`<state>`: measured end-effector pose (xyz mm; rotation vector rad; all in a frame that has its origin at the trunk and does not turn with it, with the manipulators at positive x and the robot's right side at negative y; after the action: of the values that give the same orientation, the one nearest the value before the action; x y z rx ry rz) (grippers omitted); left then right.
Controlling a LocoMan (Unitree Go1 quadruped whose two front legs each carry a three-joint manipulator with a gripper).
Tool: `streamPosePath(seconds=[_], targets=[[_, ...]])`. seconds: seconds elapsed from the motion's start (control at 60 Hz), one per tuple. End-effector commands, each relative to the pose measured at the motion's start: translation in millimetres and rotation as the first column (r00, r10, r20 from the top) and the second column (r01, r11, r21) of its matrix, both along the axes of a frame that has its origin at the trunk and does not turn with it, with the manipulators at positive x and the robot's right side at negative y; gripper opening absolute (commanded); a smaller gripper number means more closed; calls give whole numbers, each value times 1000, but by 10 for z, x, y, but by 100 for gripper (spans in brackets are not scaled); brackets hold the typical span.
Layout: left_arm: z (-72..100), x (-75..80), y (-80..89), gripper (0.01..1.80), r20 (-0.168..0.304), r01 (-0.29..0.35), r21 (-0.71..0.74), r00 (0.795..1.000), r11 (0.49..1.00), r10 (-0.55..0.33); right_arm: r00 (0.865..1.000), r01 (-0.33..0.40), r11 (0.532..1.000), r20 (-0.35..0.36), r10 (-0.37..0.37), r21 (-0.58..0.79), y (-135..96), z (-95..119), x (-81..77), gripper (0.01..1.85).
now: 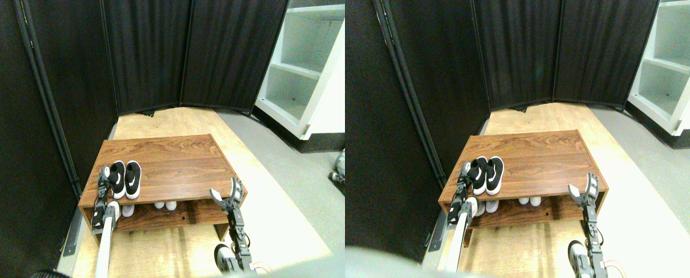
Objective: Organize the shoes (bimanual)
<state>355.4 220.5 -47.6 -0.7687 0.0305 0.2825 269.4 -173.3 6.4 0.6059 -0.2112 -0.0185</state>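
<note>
I find my left pincer beside the black pair, grip indiscernible; my right pincer is spread, unladen.

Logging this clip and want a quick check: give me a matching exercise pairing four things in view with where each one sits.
Things:
1. black shoes
2. pale shoes
3. right end effector
4. white shelf unit

Places:
A. inside the rack's lower compartment
B. far right, by the dark screen
C. on the rack top, left side
D. at the rack's front right corner

Pairs: 1-C, 2-A, 3-D, 4-B
</note>
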Motion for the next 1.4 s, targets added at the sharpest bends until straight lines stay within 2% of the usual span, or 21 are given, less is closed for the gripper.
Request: streamPosePath(seconds=[0.017,0.05,0.2,0.367,0.45,0.467,0.5,0.517,0.583,0.6,0.633,0.7,0.767,0.783,0.867,1.0,1.017,1.067,1.133,1.217,1.4], targets=[[4,30,-71,1,1,62,-1,998,998,-62,998,9,1000,56,-9,2,-7,79,-11,68],[3,29,-67,1,-6,77,18,997,997,-77,998,12,1000,57,-12,6,-5,80,-14,68],[12,9,-88,1,-21,63,3,998,998,-63,998,9,1000,60,-10,21,-1,73,-16,68],[19,-9,-76,1,-15,61,-7,998,998,-62,999,12,1000,37,-12,0,14,79,-20,69],[31,-24,-16,1,23,53,28,998,998,-54,999,11,1000,44,-12,6,20,74,-17,69],[49,-37,21,1,41,21,55,999,998,-24,999,11,1000,43,-11,-1,19,71,-13,70],[62,-47,47,1,59,12,65,998,998,-16,999,10,1000,40,-10,-2,17,69,-12,70],[77,-57,72,1,80,17,65,997,998,-22,999,10,1000,37,-10,-2,13,67,-11,70],[149,-116,162,1,91,18,65,996,998,-24,999,11,1000,40,-10,-10,5,57,-3,70],[168,-133,190,1,110,35,86,993,996,-44,999,10,1000,41,-10,-4,2,54,0,70],[179,-143,204,1,118,42,96,992,994,-53,999,11,1000,41,-10,-4,1,53,1,70],[280,-231,307,1,145,97,123,983,988,-114,999,16,1000,42,-16,-14,-7,50,8,70],[325,-289,346,1,158,115,95,979,989,-129,999,14,1000,41,-14,-14,-10,46,12,69],[359,-358,385,1,163,135,106,975,985,-151,999,13,1000,43,-12,-4,-9,41,15,69],[404,-482,384,1,182,133,107,972,985,-151,999,14,1000,41,-14,-5,-7,31,21,67],[410,-767,347,1,197,124,146,968,981,-152,1000,15,1000,23,-14,-17,-2,9,37,67],[410,-767,347,1,197,124,146,968,981,-152,1000,15,1000,23,-14,-17,-2,9,37,67],[417,-875,319,1,219,114,109,966,987,-136,1000,11,1000,20,-11,-1,-2,-2,43,68],[418,-1027,259,1,222,135,53,965,989,-143,1000,10,1000,16,-10,24,-1,-14,51,69],[385,-1162,202,1,230,117,1,966,993,-114,1000,5,996,24,-7,90,-4,-22,61,71],[304,-1306,130,1,232,131,-133,968,982,-98,999,-20,970,50,8,242,-16,-27,72,63]])
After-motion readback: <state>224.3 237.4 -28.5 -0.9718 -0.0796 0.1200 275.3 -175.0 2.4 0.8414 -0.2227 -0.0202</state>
